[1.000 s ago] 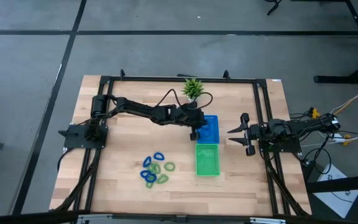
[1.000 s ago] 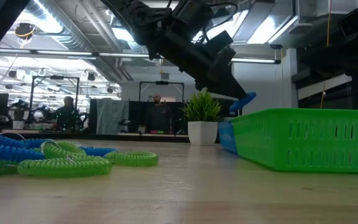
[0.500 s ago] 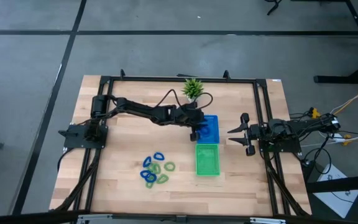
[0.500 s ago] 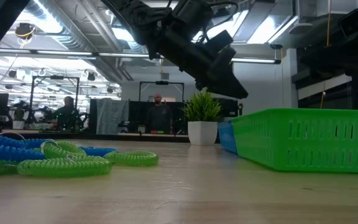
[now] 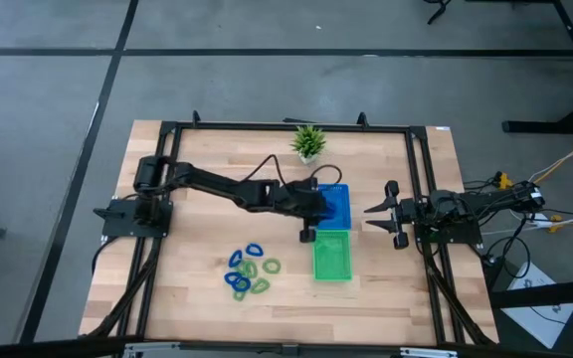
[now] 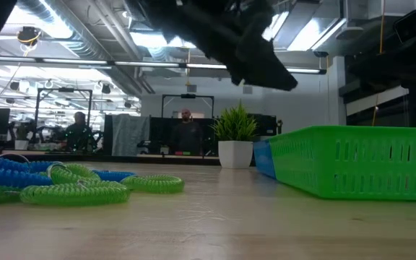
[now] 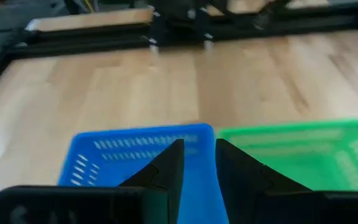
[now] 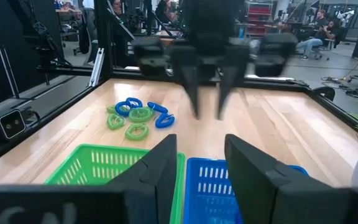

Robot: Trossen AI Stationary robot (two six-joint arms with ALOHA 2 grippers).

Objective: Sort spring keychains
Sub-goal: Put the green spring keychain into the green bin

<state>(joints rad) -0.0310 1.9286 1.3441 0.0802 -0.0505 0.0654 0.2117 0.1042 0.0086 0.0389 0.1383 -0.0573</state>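
Observation:
Several blue and light green spring keychains lie in a loose pile on the wooden table, left of the trays; they also show in the low view and the right wrist view. A blue tray stands with a green tray just on its near side. My left gripper hovers above the table by the trays' left sides, where the two meet. Its fingers are slightly apart with nothing between them. My right gripper waits right of the trays, open and holding nothing.
A small potted plant stands at the table's far edge, behind the blue tray. A black frame runs around the table. Bare wood lies between the pile and the trays and along the near edge. People show in the room beyond.
A blue keychain showed at my left gripper's fingertips over the blue tray one second ago and no longer shows there. My left gripper has since risen and gone toward the table's near edge, to where the two trays meet. The pile has not moved.

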